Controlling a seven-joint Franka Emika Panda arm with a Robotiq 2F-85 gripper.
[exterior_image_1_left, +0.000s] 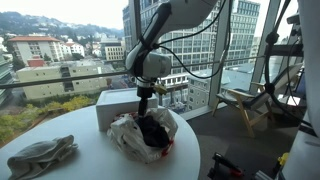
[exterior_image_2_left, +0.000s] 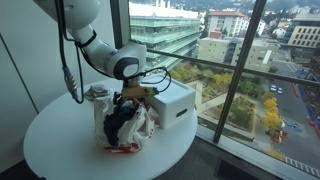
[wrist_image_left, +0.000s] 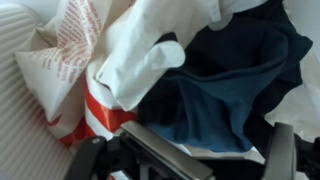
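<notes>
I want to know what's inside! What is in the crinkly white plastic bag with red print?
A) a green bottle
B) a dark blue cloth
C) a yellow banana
B: the wrist view shows dark blue cloth bunched in the open white plastic bag with red print.

glossy white arm (exterior_image_2_left: 95, 45), rounded segments, grey joint cap; black cables (exterior_image_2_left: 64, 60) trailing at nine o'clock; dark, blocky gripper (exterior_image_1_left: 147, 105).
</notes>
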